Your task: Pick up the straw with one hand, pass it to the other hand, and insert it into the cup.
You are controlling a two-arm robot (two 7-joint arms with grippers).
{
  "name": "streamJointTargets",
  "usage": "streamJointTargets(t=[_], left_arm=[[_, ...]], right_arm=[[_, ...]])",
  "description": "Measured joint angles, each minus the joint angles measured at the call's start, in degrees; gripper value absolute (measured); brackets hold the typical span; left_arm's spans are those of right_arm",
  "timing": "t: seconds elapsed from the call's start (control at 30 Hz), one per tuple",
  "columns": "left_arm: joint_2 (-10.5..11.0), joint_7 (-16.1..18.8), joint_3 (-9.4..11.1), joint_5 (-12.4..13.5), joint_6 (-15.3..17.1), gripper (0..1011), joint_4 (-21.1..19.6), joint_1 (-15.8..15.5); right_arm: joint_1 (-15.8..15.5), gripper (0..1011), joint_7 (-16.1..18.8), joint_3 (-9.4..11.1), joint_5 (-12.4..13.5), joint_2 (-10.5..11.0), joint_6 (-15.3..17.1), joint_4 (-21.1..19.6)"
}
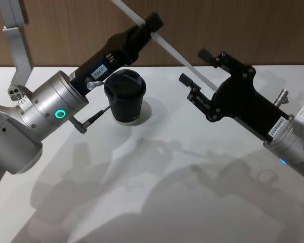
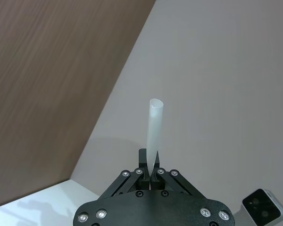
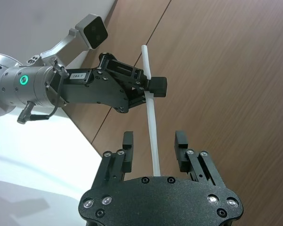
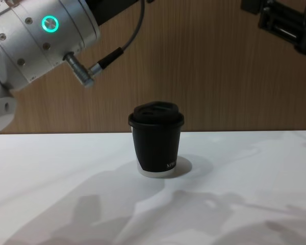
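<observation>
Left end effector (image 1: 153, 23): raised over the far side of the tabletop (image 1: 192, 202), reaching up and to the right from its silver wrist, green ring light (image 1: 60, 114) lit. Fingertips pressed together on the straw (image 1: 169, 49), pinching it partway along its length. In the left wrist view a short white length stands out past the closed tips.

Straw: off the tabletop, held in the air and tilted. It runs from the far upper left, through the left end effector's pinch, then down and to the right against the wood wall (image 1: 243, 25).

Right end effector (image 1: 193, 66): raised on the right, pointing up and left toward the other arm. Fingers spread wide. The lower stretch of the straw lies in the gap between them. In the right wrist view it sits about midway and touches neither finger, and its end reaches in toward the base of the fingers. Whether the tip touches the body there cannot be told.

The two end effectors are near each other, apart, with only the straw bridging them.

Cup (image 1: 125, 101): upright on the tabletop, domed lid on, left of centre. It sits below the left end effector and to the left of the right one, well apart from the straw. A dark cable (image 1: 93, 119) from the left wrist hangs just to its left.
</observation>
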Motion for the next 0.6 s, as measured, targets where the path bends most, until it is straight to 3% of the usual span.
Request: streamJointTargets(t=[0.27,0.6], left_arm=[[1.03,2.11,0.18,2.5,-1.8,6,-1.07,0.42],[3.15,6.81,0.29,8.0,-4.95,7,-3.48,1.41]], right_arm=[[0.0,752,0.0,0.0,0.0,0.0,0.0,0.0],[0.0,1000,0.0,0.0,0.0,0.0,0.0,0.0]])
